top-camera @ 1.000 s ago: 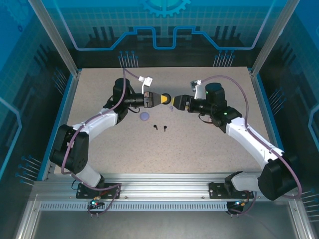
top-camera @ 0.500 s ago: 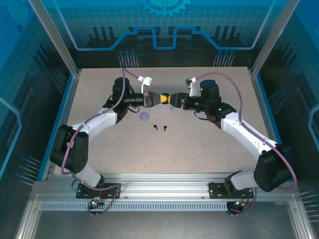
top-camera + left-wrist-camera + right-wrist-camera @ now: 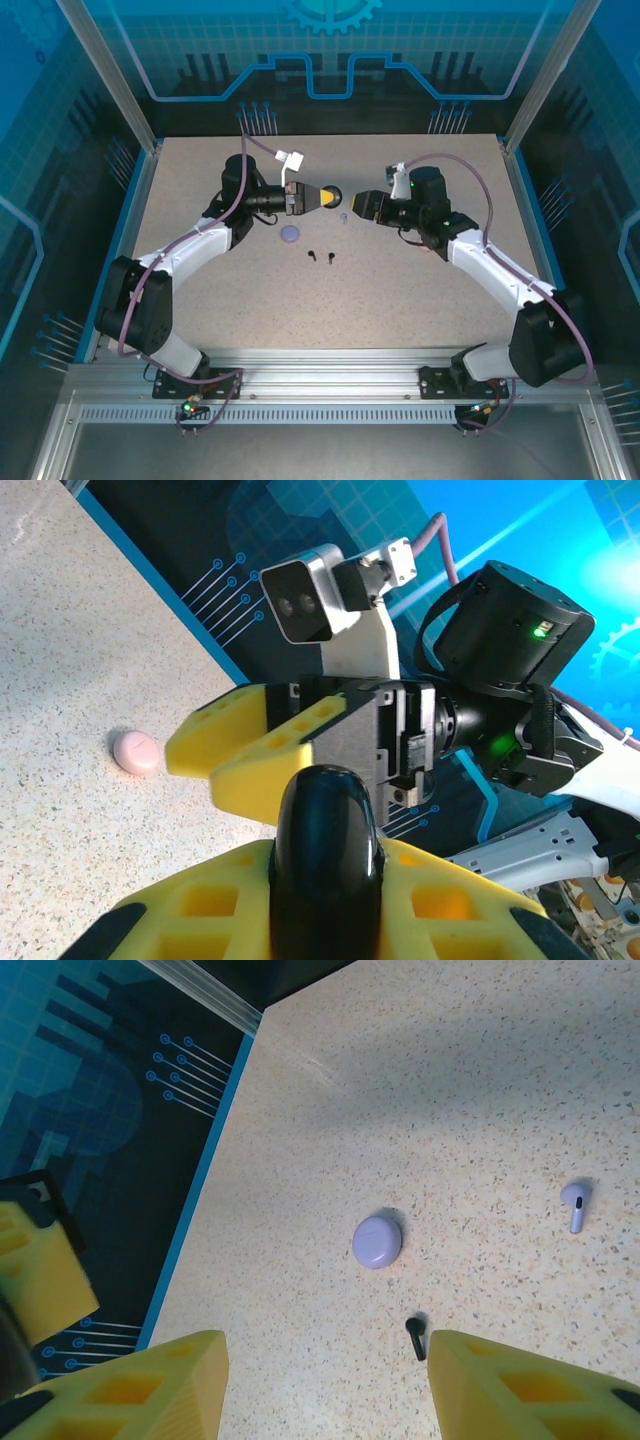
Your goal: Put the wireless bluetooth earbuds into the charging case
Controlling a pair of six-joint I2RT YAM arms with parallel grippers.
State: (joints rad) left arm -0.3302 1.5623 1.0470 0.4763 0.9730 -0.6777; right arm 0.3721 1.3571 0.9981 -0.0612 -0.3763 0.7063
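Note:
My left gripper is shut on a round black charging case, held on edge above the table. In the left wrist view the glossy black case is clamped between the yellow fingers. Facing it, my right gripper stands open and a little apart, with nothing between its fingers. Below on the table lie a lavender earbud, a black earbud and a shut lavender case. From above, two black earbuds lie near the lavender case.
A shut pale pink case rests on the speckled table below the right arm. A lavender earbud lies just under the two grippers. Blue panels and an aluminium frame enclose the table on all sides.
The right gripper closed in on the black case half a second ago, then drew back to the right and now stands apart from it. The left arm barely moved.

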